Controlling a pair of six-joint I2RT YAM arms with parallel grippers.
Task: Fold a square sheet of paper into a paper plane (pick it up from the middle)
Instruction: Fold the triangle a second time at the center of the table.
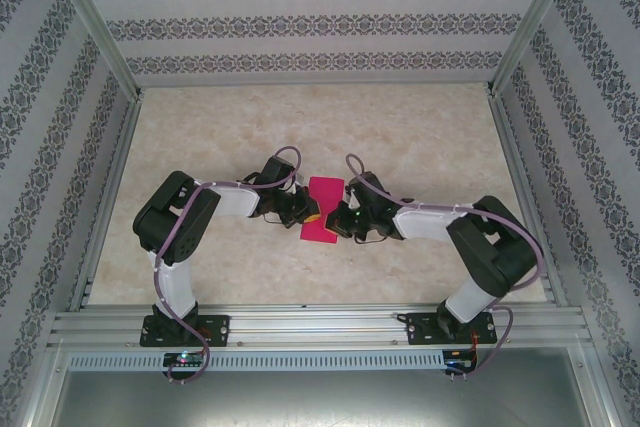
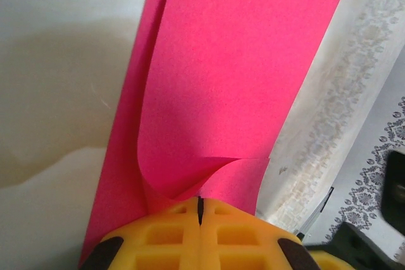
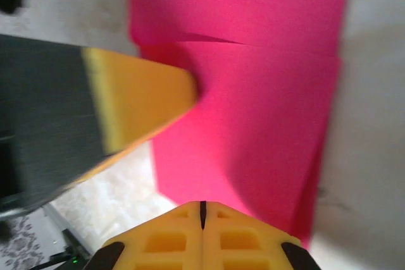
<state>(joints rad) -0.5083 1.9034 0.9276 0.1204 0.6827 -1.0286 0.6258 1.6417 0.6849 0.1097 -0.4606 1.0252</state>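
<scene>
Patterned wallpaper walls [image 1: 300, 22] and metal rails [image 1: 300, 319] close in a pale marbled tabletop [image 1: 420, 127]. One pink sheet of paper [image 1: 326, 192] sits between the two hands near the middle, doubled into overlapping layers. The left hand [image 1: 311, 214] is closed tight, pinching the sheet's edge on its side. The right hand [image 1: 339, 219] is clamped shut on the opposite edge, its fingertips facing the left hand's. The sheet runs out past both hands, away from the bases and back toward them. Bare tabletop lies open beyond the hands and out to either side, up to the rails.
</scene>
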